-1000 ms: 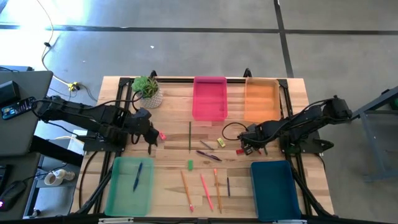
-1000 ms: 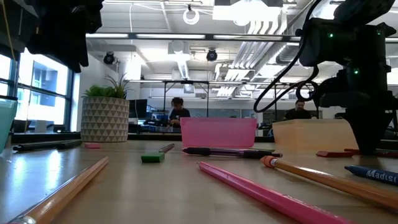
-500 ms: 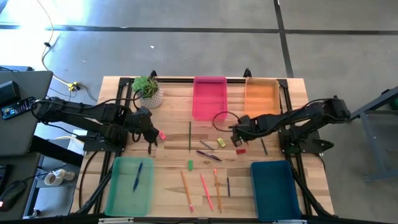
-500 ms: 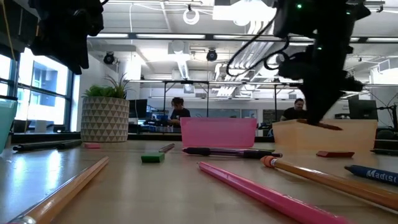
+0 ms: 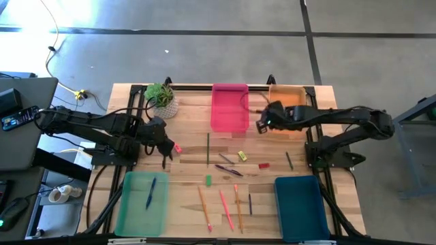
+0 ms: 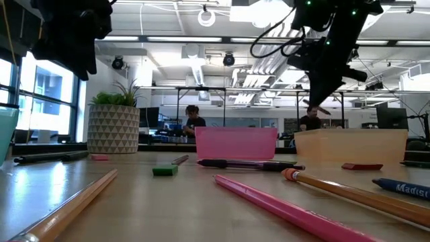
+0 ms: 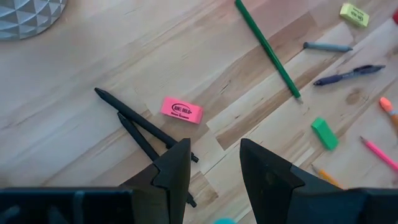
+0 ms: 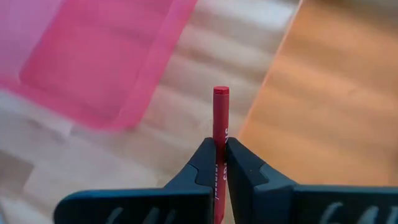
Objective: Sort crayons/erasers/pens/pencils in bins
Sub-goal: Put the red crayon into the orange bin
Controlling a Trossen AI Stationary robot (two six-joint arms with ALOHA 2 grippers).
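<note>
Red crayon (image 8: 221,118), short blunt stick

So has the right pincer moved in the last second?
Yes. The right pincer, shut on a red crayon, went from beside the teal bin toward the table's far edge, now between the pink bin and orange bin.
</note>
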